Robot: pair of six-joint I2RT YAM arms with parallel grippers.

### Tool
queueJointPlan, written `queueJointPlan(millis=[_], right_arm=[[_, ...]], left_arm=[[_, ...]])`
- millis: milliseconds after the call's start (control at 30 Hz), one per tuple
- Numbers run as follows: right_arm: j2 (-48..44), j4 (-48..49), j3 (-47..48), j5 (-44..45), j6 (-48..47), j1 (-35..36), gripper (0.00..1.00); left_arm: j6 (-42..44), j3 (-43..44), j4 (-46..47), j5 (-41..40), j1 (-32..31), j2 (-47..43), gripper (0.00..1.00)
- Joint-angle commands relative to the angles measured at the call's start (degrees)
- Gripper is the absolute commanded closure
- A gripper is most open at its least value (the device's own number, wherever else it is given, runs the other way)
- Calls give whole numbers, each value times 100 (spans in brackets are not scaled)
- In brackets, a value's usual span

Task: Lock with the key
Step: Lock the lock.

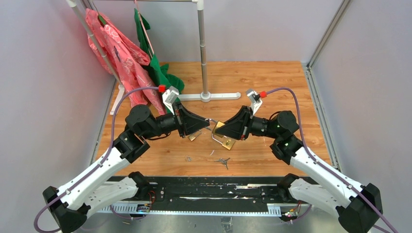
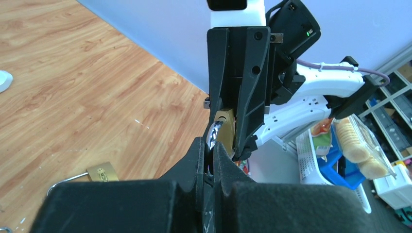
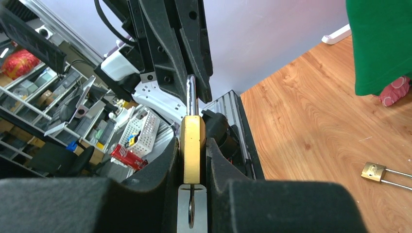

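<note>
My right gripper (image 3: 192,142) is shut on the body of a brass padlock (image 3: 192,145) and holds it above the table. The padlock's silver shackle (image 3: 191,94) points away from the gripper. A key (image 3: 191,209) sticks out of the padlock's keyhole, between my right gripper's fingers. My left gripper (image 2: 210,145) is shut on the shackle (image 2: 214,135), facing the right gripper. The padlock body (image 2: 224,128) shows just beyond its tips. In the top view the two grippers meet tip to tip over the table's middle, left (image 1: 203,127) and right (image 1: 222,130), with the padlock (image 1: 218,126) between them.
Another brass padlock (image 1: 228,143) with an open shackle lies on the table under the grippers, and a smaller brass one (image 1: 194,137) lies beside it. Loose keys (image 1: 223,161) lie near the front edge. A clothes rack's pole and base (image 1: 206,95) stand behind, with pink and green garments at the far left.
</note>
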Motion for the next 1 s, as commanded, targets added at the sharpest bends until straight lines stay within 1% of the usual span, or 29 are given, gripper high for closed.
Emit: queueJointPlan(millis=[0, 133, 300, 467, 733, 967], right_arm=[[-133, 1349, 71, 1348, 370, -88, 100], [-91, 1332, 35, 1522, 377, -85, 100], [165, 1571, 91, 1381, 467, -89, 100], [352, 1689, 88, 1409, 514, -83, 100], [578, 1838, 141, 1451, 609, -74, 100], [710, 1862, 271, 1383, 593, -48, 100]], left_arm=[[-186, -347, -260, 142, -96, -214, 100], [-236, -392, -257, 109, -96, -322, 100], [-419, -483, 90, 513, -96, -164, 100], [-542, -488, 294, 548, -124, -117, 100], [-449, -412, 309, 322, -572, 167, 100], [-482, -408, 524, 291, -746, 432, 100]])
